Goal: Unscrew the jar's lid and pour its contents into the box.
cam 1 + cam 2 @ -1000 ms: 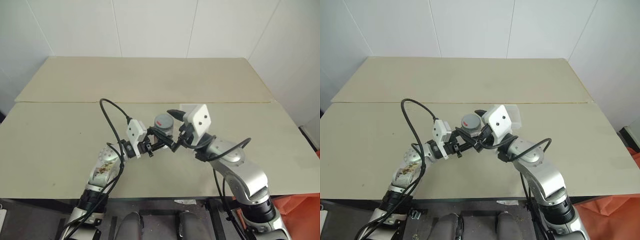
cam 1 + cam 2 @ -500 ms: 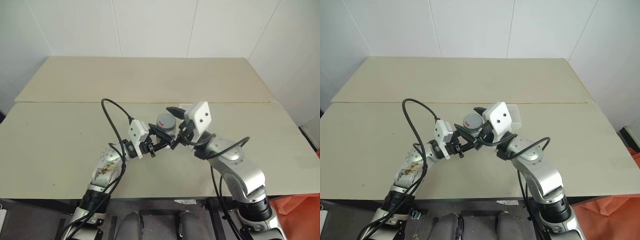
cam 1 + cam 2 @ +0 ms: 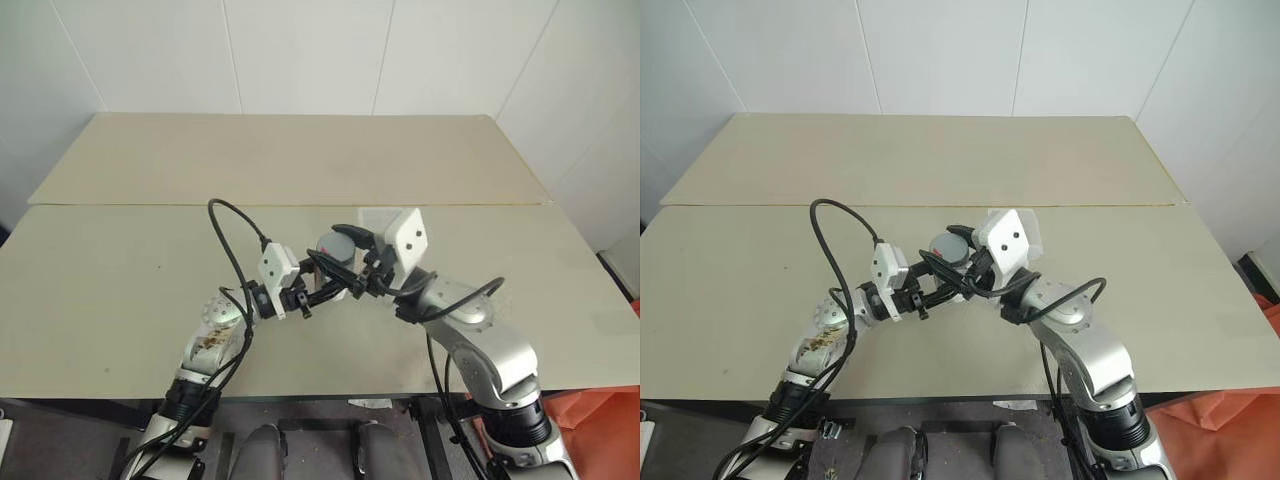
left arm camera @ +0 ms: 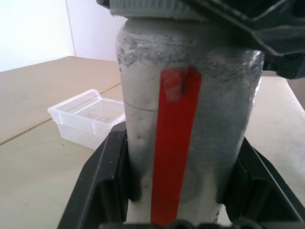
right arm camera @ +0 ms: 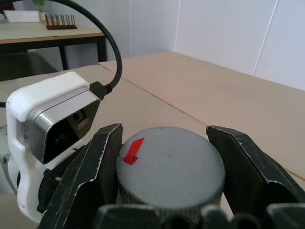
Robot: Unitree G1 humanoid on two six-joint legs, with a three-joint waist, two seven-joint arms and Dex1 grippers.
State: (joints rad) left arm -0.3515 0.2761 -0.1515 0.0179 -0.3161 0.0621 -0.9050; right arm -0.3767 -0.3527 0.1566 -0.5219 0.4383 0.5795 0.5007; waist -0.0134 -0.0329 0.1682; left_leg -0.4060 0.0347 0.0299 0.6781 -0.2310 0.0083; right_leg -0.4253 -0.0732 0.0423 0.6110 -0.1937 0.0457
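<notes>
Jar [image 4: 183,138] clamped between left gripper [image 4: 183,191] fingers, lid [image 5: 170,168] between right gripper [image 5: 176,179] fingers

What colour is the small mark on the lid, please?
Red, on the grey lid; right wrist view.

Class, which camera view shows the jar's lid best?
The right wrist view: the lid fills the middle, its grey top and red mark clear between the right gripper fingers. Head views show it small; the left wrist view shows just its edge above the jar.

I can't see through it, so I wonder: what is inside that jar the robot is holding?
The jar looks frosted grey with a red stripe, and the grey lid covers its top, so whatever is inside stays hidden.
</notes>
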